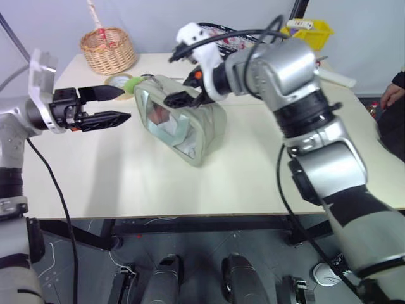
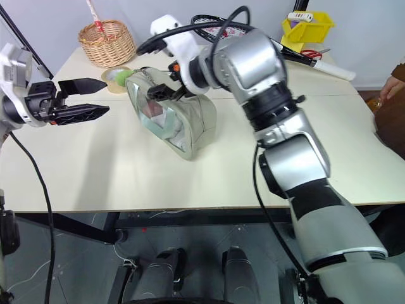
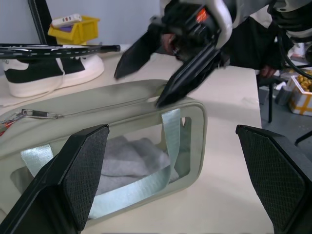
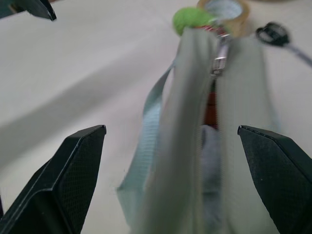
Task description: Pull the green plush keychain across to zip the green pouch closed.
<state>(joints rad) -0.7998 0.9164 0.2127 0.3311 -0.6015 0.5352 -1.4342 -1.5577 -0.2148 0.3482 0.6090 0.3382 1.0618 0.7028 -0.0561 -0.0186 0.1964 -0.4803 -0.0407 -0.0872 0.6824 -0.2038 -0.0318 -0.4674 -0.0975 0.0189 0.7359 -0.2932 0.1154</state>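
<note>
Right fingers [image 4: 80,161] astride green pouch [image 4: 195,122]

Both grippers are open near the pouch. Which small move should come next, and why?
Probably lower the right gripper onto the green pouch's top and close it on the pouch body: it hangs open above the unzipped top, and the keychain sits ungrasped at the far end.

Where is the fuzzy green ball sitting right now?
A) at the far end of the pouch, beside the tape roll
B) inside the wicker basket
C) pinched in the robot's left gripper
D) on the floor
A: the green plush keychain hangs at the green pouch's far end, next to the tape roll; neither open gripper holds it.
</note>
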